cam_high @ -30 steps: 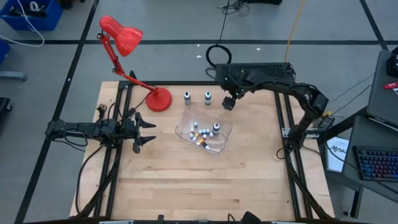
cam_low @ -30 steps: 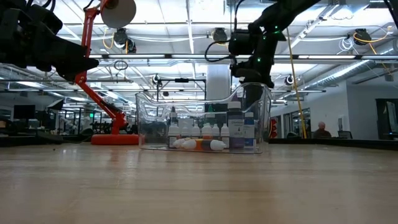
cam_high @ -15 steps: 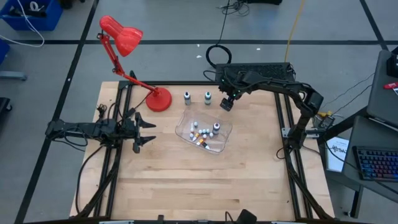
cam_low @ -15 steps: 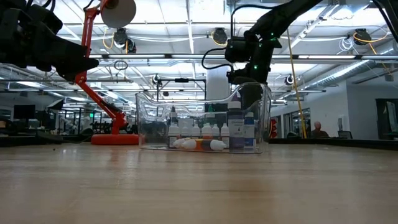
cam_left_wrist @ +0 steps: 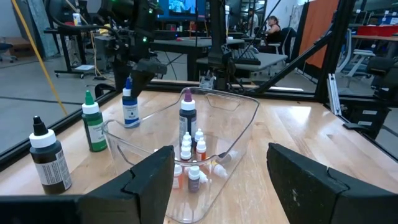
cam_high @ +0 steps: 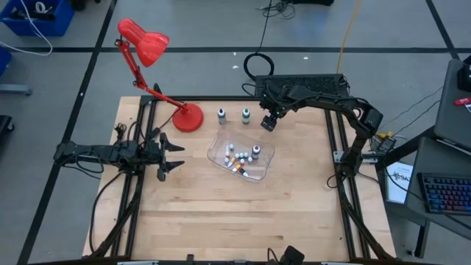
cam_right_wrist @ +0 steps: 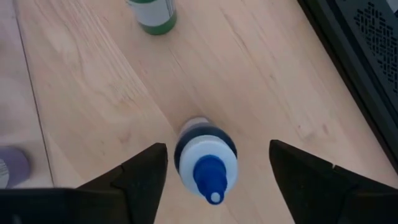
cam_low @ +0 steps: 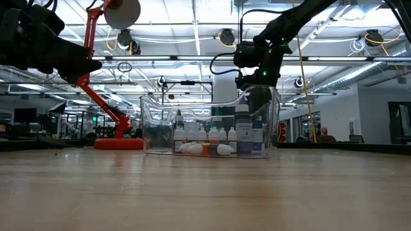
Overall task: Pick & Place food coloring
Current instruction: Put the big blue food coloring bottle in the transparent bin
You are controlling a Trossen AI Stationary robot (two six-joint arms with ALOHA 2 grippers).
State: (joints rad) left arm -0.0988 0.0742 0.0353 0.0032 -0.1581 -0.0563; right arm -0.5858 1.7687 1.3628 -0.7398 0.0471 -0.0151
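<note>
Three food coloring bottles stand upright on their bases in a row near the table's far edge: a black one (cam_left_wrist: 46, 155), a green one (cam_left_wrist: 93, 127) and a blue one (cam_right_wrist: 206, 163). A purple one (cam_left_wrist: 188, 115) stands inside the clear tub (cam_high: 217, 143) among several small bottles. My right gripper (cam_right_wrist: 217, 171) points steeply down over the blue bottle. It is open, with a finger on each side of the blue cap and a gap to both. My left gripper (cam_left_wrist: 217, 186) waits open at the table's left, pointing level toward the tub.
A red desk lamp has its base (cam_high: 188, 116) at the far left, close to the black bottle (cam_high: 221, 114). The clear tub sits just on the near side of the bottle row. Bare wood lies over the table's near half.
My right gripper has sunk a little toward the blue bottle, still pointing steeply down. The bottles and the tub have stayed where they were.
</note>
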